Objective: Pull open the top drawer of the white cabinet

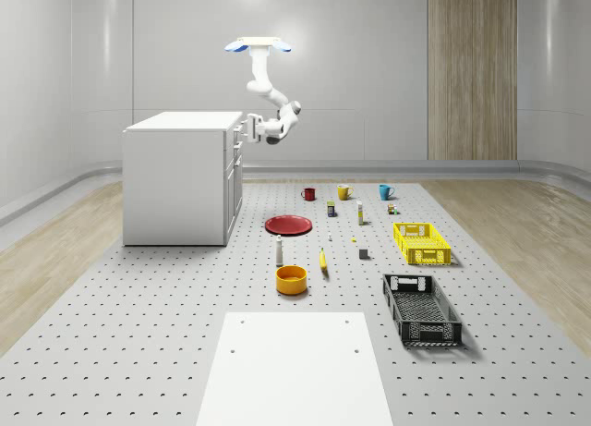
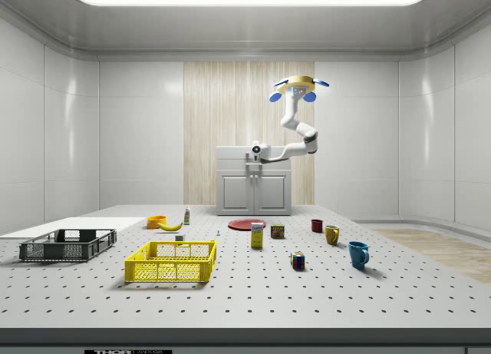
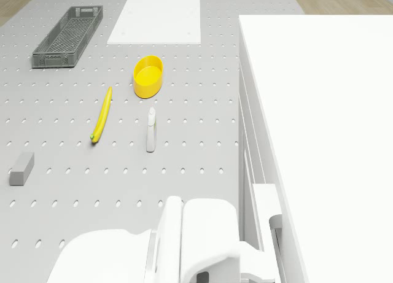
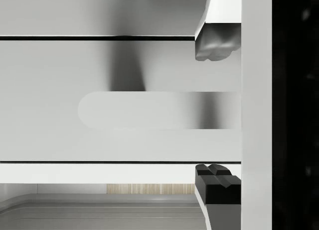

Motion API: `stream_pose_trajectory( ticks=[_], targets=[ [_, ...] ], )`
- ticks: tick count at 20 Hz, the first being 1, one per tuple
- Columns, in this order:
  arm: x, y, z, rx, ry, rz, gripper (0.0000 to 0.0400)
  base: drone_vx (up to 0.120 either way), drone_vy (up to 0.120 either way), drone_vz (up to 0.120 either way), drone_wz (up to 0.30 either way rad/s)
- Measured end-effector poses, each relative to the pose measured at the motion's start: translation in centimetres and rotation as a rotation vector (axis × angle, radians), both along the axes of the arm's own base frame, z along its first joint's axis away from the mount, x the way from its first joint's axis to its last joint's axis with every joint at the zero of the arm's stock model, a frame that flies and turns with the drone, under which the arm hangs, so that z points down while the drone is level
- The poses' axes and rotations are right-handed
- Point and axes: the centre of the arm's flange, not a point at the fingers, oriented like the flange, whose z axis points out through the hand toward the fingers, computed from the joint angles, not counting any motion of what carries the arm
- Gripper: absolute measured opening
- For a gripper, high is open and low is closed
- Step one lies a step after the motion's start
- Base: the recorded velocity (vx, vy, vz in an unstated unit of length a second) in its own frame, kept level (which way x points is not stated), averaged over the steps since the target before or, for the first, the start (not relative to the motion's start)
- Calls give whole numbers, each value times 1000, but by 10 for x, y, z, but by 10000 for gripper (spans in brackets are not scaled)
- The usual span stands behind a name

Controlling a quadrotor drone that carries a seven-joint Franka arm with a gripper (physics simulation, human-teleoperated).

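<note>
Now my drone (image 1: 258,45) hovers beside the white cabinet (image 1: 177,176), arm reaching to its top drawer (image 4: 45,65). My gripper (image 4: 215,113) stands spread, fingers (image 4: 214,44) either side of the handle (image 4: 149,110), not gripping. Pulling off-line, I reckon, could slip it free.

Drone (image 1: 259,45) hovering; arm (image 1: 269,91) bent downward, wrist horizontal; hand (image 4: 218,113) fingers (image 4: 215,45) spread apart.

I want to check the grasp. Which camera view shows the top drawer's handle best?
The wrist view: the handle lies across the drawer front, between the gripper's fingertips. In the whole-scene view it is a small bump beside the gripper. In the side view the gripper covers it.
</note>
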Motion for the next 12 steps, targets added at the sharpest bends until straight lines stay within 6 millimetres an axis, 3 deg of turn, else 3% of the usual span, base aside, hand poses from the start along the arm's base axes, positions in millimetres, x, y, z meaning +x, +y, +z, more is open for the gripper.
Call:
stream_pose_trajectory(
  ticks=[12],
  targets=[
    [0, 14, 0, 0, 0, 0, 305, 0, 0, 0, 0]
  ],
)
